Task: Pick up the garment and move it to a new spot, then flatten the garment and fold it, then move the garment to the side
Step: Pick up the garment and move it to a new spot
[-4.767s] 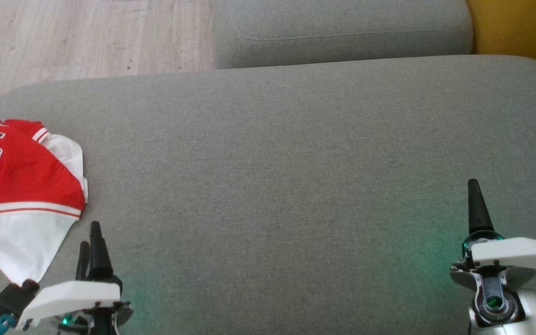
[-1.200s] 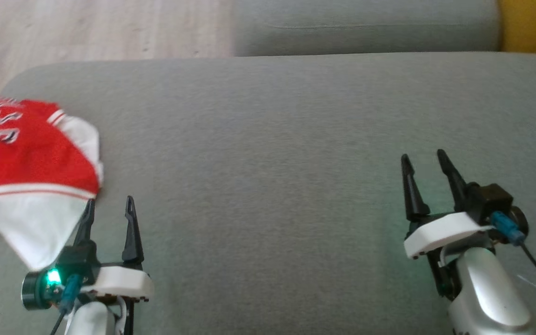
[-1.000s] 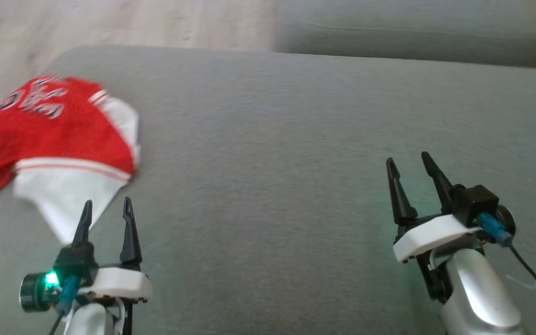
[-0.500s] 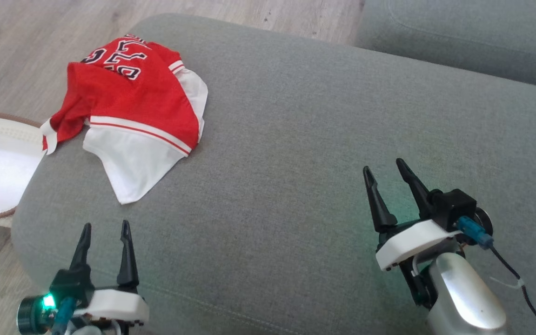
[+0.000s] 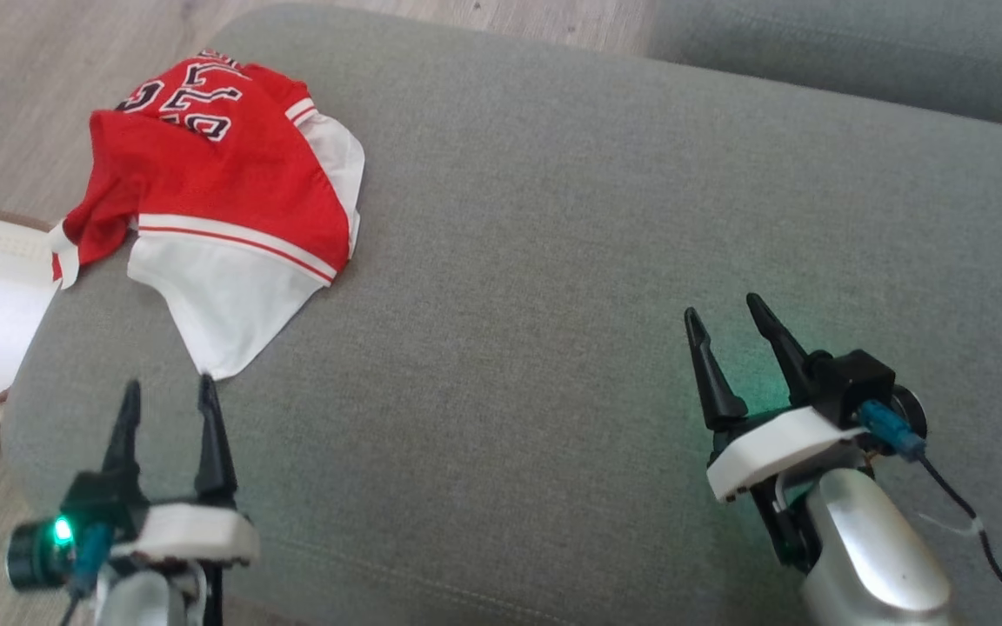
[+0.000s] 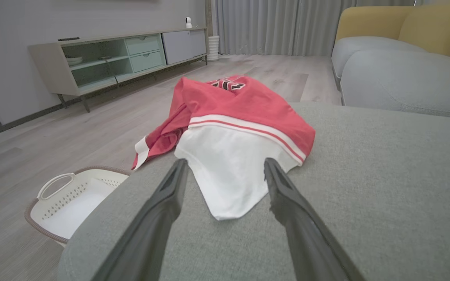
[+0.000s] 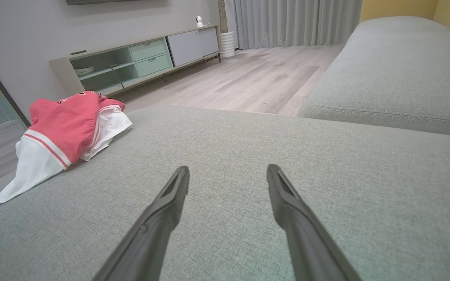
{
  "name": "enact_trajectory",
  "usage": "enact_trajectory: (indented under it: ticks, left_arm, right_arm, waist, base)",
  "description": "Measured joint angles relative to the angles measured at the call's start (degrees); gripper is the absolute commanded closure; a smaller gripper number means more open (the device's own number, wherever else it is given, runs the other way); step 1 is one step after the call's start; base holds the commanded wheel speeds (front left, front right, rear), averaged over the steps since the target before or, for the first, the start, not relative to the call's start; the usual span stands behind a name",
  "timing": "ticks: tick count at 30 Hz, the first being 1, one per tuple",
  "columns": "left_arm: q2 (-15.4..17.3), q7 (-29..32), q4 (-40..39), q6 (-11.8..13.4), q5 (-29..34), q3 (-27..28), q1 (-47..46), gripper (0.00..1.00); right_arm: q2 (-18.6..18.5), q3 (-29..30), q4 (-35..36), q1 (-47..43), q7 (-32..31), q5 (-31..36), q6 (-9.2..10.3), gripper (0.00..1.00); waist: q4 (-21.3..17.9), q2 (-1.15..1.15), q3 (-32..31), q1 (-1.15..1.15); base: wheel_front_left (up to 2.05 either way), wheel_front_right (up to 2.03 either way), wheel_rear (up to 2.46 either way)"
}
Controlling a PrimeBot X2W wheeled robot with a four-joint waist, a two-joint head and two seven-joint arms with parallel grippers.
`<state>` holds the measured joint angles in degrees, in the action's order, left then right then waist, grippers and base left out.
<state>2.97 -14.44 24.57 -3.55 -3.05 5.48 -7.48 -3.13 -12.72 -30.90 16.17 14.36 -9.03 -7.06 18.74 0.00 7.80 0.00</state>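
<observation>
The garment lies just beyond the left jaws; both pairs spread wide

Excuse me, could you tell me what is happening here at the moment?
The robot looks about to pick up a crumpled red and white jersey lying at the left end of a grey fabric sofa seat. Its left hand, open, points at the jersey's white hem and seems not to touch it. The right hand is open over bare cushion. Nothing is held yet.
</observation>
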Motion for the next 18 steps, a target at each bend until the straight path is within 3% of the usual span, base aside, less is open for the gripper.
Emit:
enact_trajectory:
  ticks: [6,18]
  left_arm:
    - [0.96,-0.01,-3.42,-1.23,0.07,0.46,-5.19,0.00]
    - [11.46,-0.27,8.22,-3.01,0.96,1.93,-23.82,0.00]
  right_arm:
    - [-0.10,0.15,0.38,1.98,0.00,0.12,0.00,0.00]
    - [-1.48,-1.52,2.38,6.77,0.00,0.20,0.00,0.00]
  waist:
    - [-0.17,0.00,2.60,0.00]
    - [-3.63,0.00,8.87,0.00]
  base:
    - [0.00,0.00,0.00]
    - [0.00,0.00,0.00]
